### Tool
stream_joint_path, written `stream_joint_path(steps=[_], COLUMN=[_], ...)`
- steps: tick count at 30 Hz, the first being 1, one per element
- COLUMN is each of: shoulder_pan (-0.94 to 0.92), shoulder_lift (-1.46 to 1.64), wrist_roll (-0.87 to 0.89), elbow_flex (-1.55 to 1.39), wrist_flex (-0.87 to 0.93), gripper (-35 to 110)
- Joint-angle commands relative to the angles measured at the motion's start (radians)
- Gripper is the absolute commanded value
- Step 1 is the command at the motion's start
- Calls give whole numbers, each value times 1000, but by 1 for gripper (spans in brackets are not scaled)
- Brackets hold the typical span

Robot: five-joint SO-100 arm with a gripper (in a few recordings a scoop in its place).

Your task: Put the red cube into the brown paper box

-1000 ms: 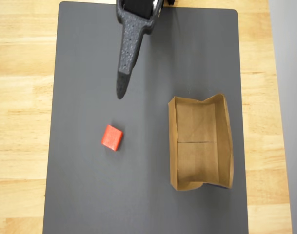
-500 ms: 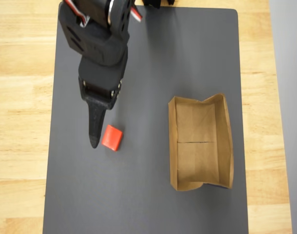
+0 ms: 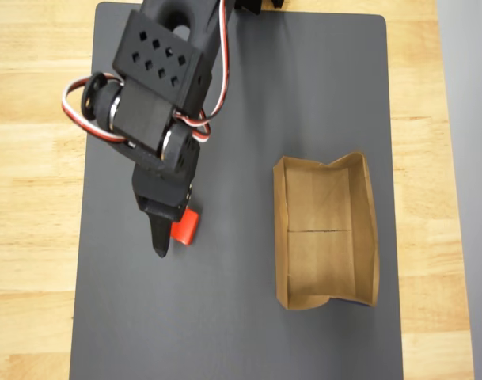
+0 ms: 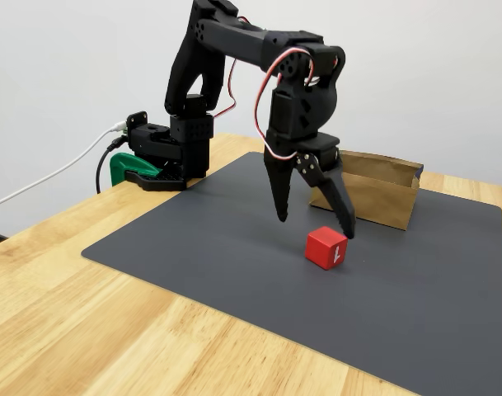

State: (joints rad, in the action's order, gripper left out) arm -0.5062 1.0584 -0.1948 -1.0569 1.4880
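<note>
Fixed view: red cube beneath gripper (fingers spread).

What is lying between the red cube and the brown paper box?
Nothing: in the overhead view only bare dark mat separates the red cube from the brown paper box.

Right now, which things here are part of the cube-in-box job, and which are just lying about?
Job:
red cube
brown paper box
gripper, open above the cube

Lying about:
dark grey mat
green clamp
white cable
</note>
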Motion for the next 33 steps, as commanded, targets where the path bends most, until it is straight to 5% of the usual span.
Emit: stream_joint_path(steps=[1, 33], shoulder_pan=[0, 6], shoulder_lift=[-3, -161], wrist_roll=[-12, -61], elbow_flex=[44, 172], wrist_flex=[5, -37], gripper=[46, 10])
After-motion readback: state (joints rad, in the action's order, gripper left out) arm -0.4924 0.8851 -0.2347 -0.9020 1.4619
